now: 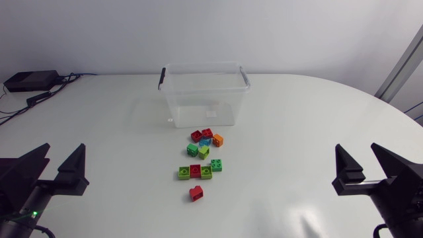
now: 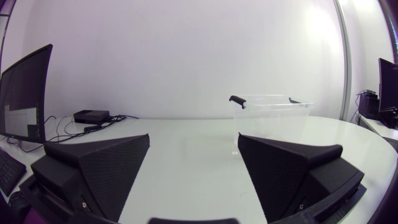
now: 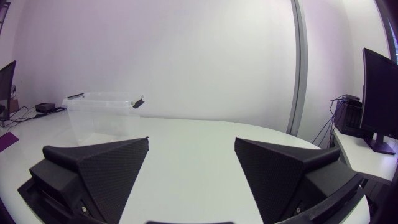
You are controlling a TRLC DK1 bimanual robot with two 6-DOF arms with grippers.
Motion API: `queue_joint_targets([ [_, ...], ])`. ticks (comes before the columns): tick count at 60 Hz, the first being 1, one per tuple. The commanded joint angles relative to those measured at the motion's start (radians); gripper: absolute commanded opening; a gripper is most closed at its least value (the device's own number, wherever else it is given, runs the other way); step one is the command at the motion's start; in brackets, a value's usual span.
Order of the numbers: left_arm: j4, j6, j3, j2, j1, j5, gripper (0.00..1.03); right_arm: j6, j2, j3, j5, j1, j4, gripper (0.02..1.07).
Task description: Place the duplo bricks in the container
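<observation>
A clear plastic container with black-handled clips stands open at the back middle of the table; nothing shows inside it. In front of it lie several duplo bricks: a red one, a blue one, an orange one, green ones, a lime-red-lime row and a lone red brick nearest the front. My left gripper stands open at the front left, my right gripper open at the front right. Both hold nothing. Each wrist view shows the container far ahead, no bricks.
A black box with cables sits at the table's back left corner. Bare white tabletop lies between each gripper and the bricks.
</observation>
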Motion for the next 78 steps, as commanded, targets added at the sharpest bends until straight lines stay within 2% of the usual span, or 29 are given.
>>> queue_joint_targets([
  [1,0.007,-0.027,-0.021,-0.010,-0.007,0.003,0.99,0.026,-0.004,-0.023,0.007,0.005,-0.010,1.03],
  [23,0.011,-0.029,-0.018,-0.013,-0.019,0.003,0.99,0.034,-0.006,-0.023,0.007,0.010,-0.012,1.03],
  [33,-0.006,-0.079,0.087,0.008,-0.050,0.004,0.99,0.045,-0.009,0.001,0.006,0.050,-0.007,1.03],
  [44,-0.055,-0.095,0.318,0.337,-0.137,0.003,0.99,0.066,0.106,0.115,0.006,0.076,-0.009,1.03],
  [49,-0.065,-0.093,0.381,0.436,-0.149,0.003,0.99,0.072,0.202,0.179,-0.002,0.080,-0.010,1.03],
  [55,-0.077,-0.090,0.447,0.568,-0.231,0.003,0.97,0.072,0.333,0.268,-0.008,0.100,-0.036,1.03],
  [60,-0.128,-0.079,0.522,0.708,-0.257,0.003,0.96,0.083,0.424,0.333,-0.006,0.112,-0.064,1.03],
  [66,-0.238,0.014,0.642,0.927,-0.266,0.003,0.94,0.111,0.519,0.393,-0.008,0.120,-0.096,1.03],
  [71,-0.276,0.123,0.708,1.074,-0.278,0.004,0.89,0.126,0.588,0.436,-0.008,0.142,-0.131,1.03],
  [73,-0.302,0.261,0.760,1.191,-0.289,0.008,0.89,0.130,0.631,0.462,-0.010,0.157,-0.157,1.03],
  [78,-0.350,0.413,0.820,1.314,-0.304,0.037,0.89,0.144,0.694,0.505,-0.036,0.175,-0.208,1.03],
])
